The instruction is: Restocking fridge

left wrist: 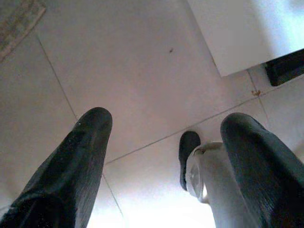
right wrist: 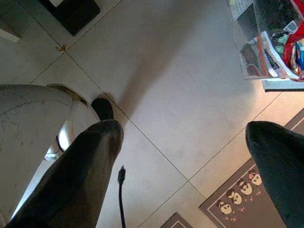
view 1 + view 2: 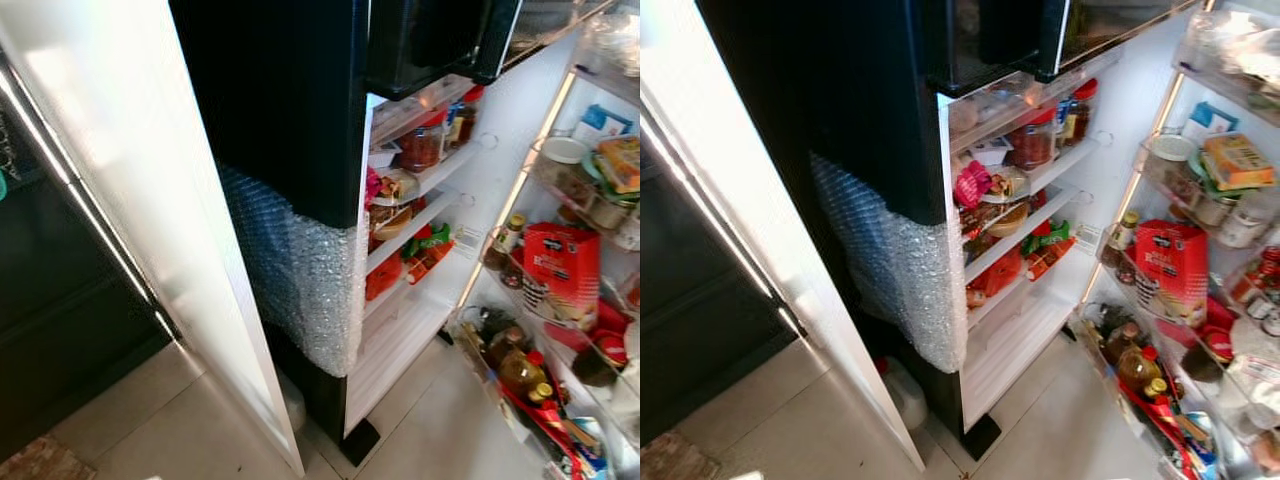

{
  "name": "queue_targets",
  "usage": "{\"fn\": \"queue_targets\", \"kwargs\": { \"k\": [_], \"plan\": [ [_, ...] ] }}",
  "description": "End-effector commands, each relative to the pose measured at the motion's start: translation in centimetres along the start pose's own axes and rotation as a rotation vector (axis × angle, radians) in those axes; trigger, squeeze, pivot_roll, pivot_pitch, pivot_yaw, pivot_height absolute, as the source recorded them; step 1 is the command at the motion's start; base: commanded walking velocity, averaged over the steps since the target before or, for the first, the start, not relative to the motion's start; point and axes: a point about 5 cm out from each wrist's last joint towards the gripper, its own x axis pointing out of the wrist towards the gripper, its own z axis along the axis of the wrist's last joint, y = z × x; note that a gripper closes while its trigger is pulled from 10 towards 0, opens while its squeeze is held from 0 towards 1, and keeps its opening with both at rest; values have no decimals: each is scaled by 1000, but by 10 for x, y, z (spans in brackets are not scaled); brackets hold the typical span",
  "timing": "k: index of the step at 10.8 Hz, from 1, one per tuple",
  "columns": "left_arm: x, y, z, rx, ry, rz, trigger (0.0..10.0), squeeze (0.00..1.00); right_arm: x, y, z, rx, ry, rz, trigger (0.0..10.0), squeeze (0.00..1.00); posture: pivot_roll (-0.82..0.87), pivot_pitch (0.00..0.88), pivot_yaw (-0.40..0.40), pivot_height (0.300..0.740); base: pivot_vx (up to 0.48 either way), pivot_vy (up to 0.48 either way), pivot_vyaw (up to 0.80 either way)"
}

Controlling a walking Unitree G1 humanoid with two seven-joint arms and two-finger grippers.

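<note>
Your black open fridge [image 3: 290, 130], shelves crowded with jars, stands ahead and above both grippers: left gripper [image 1: 166, 156] and right gripper [image 2: 190, 161] hang spread wide, empty, over pale floor tiles [image 2: 180, 85].

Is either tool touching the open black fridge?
Apart. Both wrist views show the open left tool and right tool hanging over bare pale floor tiles, away from the black fridge.
</note>
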Motion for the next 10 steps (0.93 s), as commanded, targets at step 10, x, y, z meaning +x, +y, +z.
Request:
{"fn": "queue_targets", "kwargs": {
  "k": [10],
  "plan": [
    [-4,13,-7,36,30,-19,10000,0,-2,5,-10,47,10,-17,10000,0,-298,0,83,740,0,54,0]
  ]
}}
